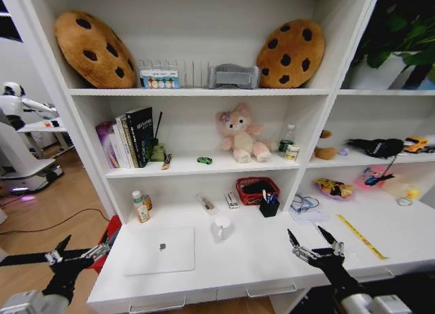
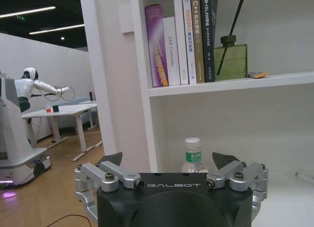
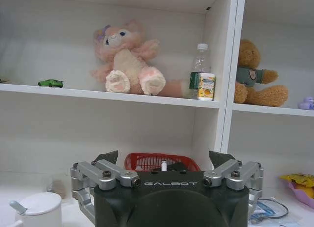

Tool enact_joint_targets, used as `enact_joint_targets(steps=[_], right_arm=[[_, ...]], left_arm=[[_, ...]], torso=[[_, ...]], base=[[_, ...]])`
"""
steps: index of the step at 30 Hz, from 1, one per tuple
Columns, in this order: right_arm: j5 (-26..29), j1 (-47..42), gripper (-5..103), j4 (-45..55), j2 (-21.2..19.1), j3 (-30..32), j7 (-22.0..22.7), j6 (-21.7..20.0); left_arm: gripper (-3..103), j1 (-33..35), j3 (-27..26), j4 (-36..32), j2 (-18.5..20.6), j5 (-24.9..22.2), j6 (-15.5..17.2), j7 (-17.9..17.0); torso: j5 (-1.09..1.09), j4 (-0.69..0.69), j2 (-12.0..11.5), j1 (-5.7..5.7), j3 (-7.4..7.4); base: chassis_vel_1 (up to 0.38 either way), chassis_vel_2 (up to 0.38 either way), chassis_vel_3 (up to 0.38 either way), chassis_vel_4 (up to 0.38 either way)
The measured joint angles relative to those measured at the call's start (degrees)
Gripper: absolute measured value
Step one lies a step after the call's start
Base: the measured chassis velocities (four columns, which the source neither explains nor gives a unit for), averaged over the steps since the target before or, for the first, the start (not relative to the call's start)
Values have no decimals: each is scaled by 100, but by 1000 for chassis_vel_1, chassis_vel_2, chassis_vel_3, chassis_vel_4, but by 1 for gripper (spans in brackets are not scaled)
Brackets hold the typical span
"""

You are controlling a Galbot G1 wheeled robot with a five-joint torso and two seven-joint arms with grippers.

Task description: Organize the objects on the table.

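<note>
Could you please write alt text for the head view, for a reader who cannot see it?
Both grippers, left gripper and right gripper, hover open at the front edge of a white desk holding a closed silver laptop, a white mug, small bottles and a black pen cup; shelves above hold a pink plush toy.

Right gripper (image 3: 166,160), jaws apart — red basket (image 3: 147,161) beyond, green toy car (image 3: 50,83) shelved.

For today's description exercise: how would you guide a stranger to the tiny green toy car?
Find the white shelving above the desk and look at the shelf holding the pink plush toy. The green toy car sits beside that toy, towards the books, a small, low thing.
</note>
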Motion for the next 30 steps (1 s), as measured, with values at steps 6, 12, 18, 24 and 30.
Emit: enact_joint_targets(steps=[6,12,18,24,30], right_arm=[[0,0,100,0,0,0,1,0],[0,0,100,0,1,0,0,-1],[0,0,100,0,1,-1,0,0],[0,0,100,-1,1,-1,0,-1],[0,0,100,-1,1,-1,0,-1]], left_arm=[[100,0,0,0,0,0,0,4],[100,0,0,0,1,0,0,3],[100,0,-1,0,1,0,0,2],[100,0,-1,0,1,0,0,1],[100,0,-2,0,1,0,0,1]], torso=[[-1,0,0,1,0],[-4,0,0,1,0],[-2,0,0,1,0],[0,0,0,0,0],[-2,0,0,0,-1]], base=[[-55,-40,47,41],[82,-34,-69,50],[147,-124,-180,141],[207,-224,-225,239],[296,-292,-290,305]])
